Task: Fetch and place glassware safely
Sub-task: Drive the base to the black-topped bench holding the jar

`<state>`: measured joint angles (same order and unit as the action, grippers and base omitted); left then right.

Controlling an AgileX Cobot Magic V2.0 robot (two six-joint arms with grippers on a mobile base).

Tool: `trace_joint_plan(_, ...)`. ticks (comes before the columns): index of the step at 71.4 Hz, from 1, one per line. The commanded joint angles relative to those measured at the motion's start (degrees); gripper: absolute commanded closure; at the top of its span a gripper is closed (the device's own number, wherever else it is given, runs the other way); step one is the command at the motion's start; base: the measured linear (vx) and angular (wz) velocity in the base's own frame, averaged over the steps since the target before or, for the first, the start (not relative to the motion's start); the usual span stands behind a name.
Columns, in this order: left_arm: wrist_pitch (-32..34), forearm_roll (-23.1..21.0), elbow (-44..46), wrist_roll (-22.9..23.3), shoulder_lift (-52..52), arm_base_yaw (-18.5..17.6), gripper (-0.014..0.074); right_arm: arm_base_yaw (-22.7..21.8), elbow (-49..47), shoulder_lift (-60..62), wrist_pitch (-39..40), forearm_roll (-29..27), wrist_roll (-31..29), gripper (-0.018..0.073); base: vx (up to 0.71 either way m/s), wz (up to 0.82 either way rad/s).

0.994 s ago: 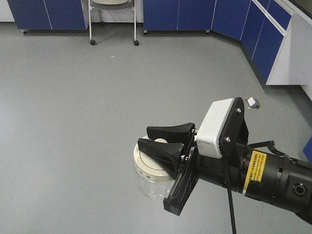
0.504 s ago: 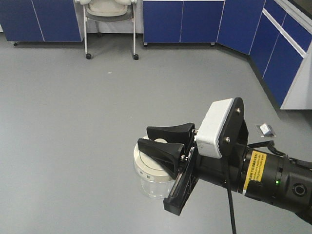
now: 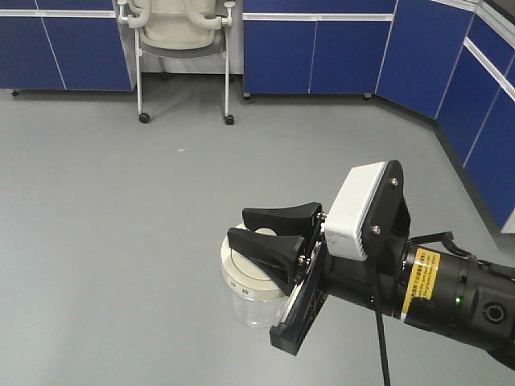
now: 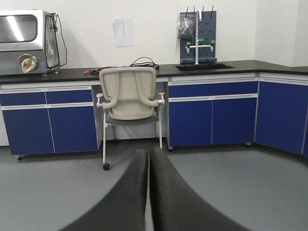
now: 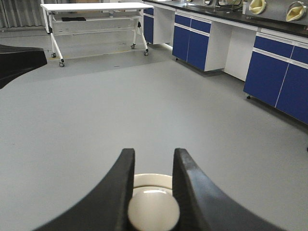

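While the right gripper pinches the round knob on the cream lid, the small clear jar hangs under its two black fingers, low in the front view and, as far as I can judge, clear of the grey floor. The hold is on the knob alone, so the glass body depends on how well the lid sits. Carrying should therefore be slow and level, with the wrist steady, no sudden stops of the base, and no loosening of the jaws before the jar rests on a surface. The left gripper is closed on nothing, its fingers pressed together and pointing across the room, free to support the jar from below if needed. Farther off stand a wheeled chair and a row of blue cabinets. Compared with a second ago, the arm and jar sit at the same spot in the front view, while the chair and cabinets have slid lower into the picture and a small object on the floor at right has gone, so the base seems to be moving.
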<state>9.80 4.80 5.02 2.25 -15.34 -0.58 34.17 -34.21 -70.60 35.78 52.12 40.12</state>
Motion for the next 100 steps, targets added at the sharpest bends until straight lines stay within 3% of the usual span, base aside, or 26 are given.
trace_joint_plan(1,4.15,-0.42,1.54,0.4,-0.53,-0.29,0.0603,-0.14,-1.75,1.7,4.36,-2.11,-0.45,0.056,0.55,0.06)
trace_joint_plan(59,4.15,-0.42,1.54,0.4,-0.53,-0.29,0.0603,-0.14,-1.75,1.5,3.94,-2.12,-0.45,0.056,0.53,0.0)
trace_joint_plan(100,4.15,-0.42,1.54,0.4,-0.53,-0.29,0.0603,-0.14,-1.75,1.5,3.91,-2.12,-0.45,0.056,0.4,-0.54)
